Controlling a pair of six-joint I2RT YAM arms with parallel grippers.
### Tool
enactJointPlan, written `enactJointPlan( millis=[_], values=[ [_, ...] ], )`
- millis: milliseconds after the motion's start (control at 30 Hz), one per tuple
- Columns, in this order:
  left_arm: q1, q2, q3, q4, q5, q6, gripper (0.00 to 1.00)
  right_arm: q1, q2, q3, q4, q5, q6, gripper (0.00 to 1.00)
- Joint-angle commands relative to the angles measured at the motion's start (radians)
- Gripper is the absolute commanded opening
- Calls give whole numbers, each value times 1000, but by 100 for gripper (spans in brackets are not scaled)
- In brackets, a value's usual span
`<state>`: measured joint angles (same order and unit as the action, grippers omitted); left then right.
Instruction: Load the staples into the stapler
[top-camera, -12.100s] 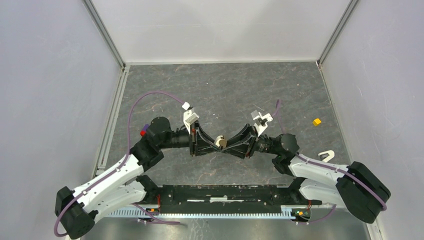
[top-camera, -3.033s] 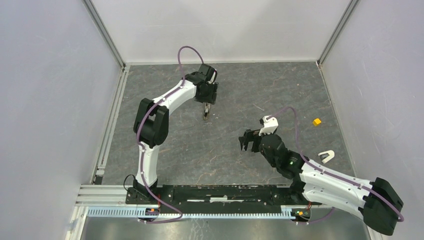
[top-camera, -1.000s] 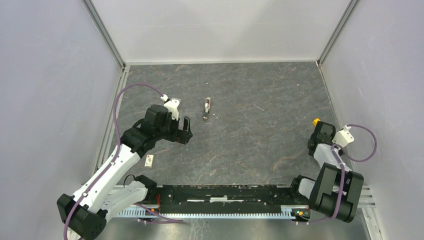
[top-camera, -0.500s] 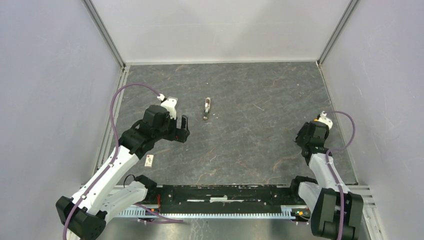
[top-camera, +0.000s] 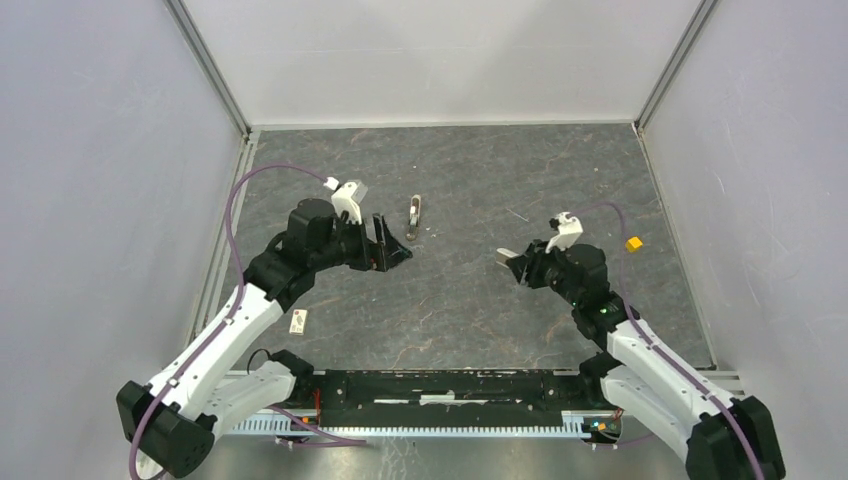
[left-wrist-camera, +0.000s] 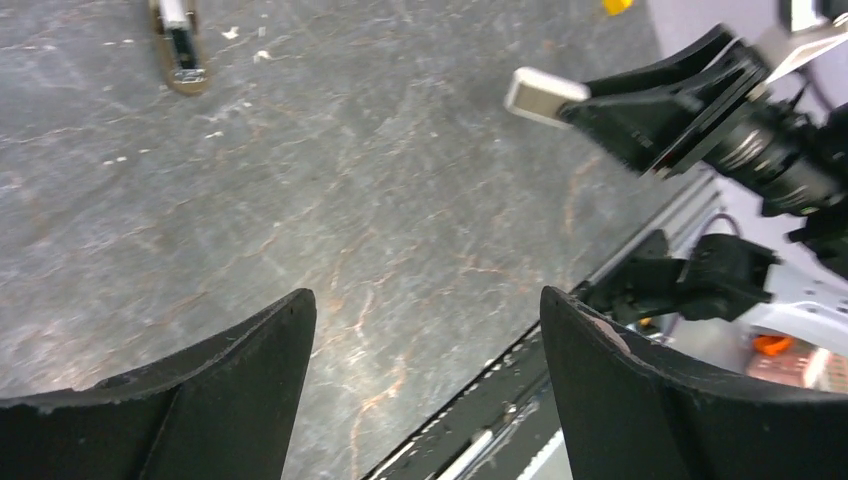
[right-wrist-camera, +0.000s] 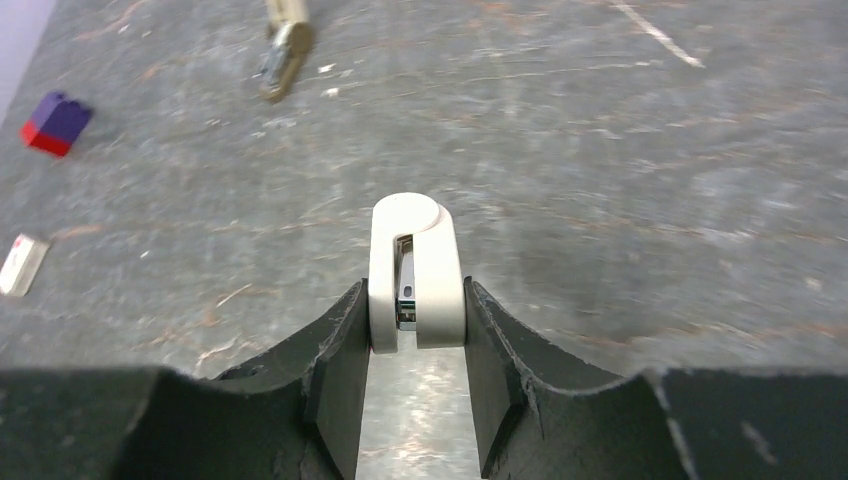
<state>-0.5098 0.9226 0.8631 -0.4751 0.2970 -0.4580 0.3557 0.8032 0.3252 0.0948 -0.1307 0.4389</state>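
Note:
My right gripper (top-camera: 512, 262) (right-wrist-camera: 415, 290) is shut on the stapler (right-wrist-camera: 415, 270), a small cream-white body with a slot showing metal inside. It is held above the floor right of centre, its white end (top-camera: 505, 257) pointing left, and it also shows in the left wrist view (left-wrist-camera: 540, 92). The staples box (top-camera: 298, 321) (right-wrist-camera: 22, 265), flat and white, lies near the front left. A thin grey strip (top-camera: 517, 214) (right-wrist-camera: 655, 33) lies further back. My left gripper (top-camera: 392, 245) (left-wrist-camera: 425, 300) hangs open and empty, facing the right one.
A small tan-and-metal piece (top-camera: 413, 217) (left-wrist-camera: 180, 45) (right-wrist-camera: 283, 45) lies at mid-table toward the back. A yellow cube (top-camera: 633, 243) sits at the right. A blue-and-red block (right-wrist-camera: 58, 122) lies at the left. The black rail (top-camera: 450, 385) runs along the near edge.
The right arm has swung from the right edge toward the centre with the stapler in its jaws. The left gripper has turned and moved right, toward the middle.

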Motion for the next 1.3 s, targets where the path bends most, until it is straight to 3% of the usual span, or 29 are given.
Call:
enactJointPlan(
  millis=[0,200,533,733,1067,1267],
  values=[
    [5,32,-5,152,95,-138,88,131,10,65,71,86,10,43],
    [4,85,-79,306,142,-303,87,301,39,33,284,62,-18,43],
    [2,67,-296,759,129,-800,89,611,86,53,619,350,-376,42],
    [-17,87,-306,858,118,-847,89,714,169,91,704,434,-475,42],
    [-64,120,-309,867,79,-867,87,787,227,89,801,584,-505,41],
    [-83,185,-309,979,102,-900,74,799,255,91,834,592,-501,40]
  ],
)
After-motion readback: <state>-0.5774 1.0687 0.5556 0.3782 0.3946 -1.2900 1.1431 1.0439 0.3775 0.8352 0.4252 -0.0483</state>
